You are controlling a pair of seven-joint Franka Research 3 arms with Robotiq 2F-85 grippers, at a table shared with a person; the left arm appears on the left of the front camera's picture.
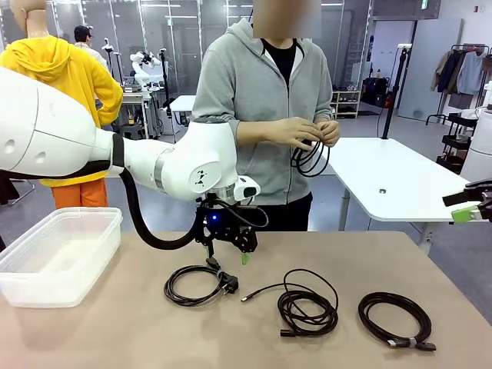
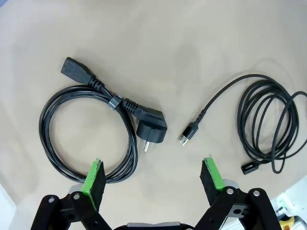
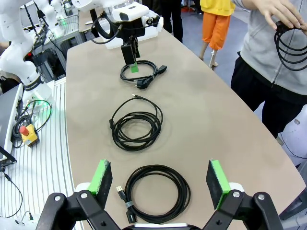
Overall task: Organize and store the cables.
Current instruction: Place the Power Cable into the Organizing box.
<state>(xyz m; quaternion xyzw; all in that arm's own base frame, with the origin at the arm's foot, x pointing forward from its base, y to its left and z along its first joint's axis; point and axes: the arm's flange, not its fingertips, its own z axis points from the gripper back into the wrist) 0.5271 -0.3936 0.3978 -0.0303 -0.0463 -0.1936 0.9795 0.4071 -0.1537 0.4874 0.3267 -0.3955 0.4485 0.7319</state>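
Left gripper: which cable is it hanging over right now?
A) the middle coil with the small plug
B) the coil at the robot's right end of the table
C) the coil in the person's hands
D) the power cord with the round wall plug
D: in the left wrist view the open left gripper hangs right above the power cord, with its round plug just ahead of the jaws.
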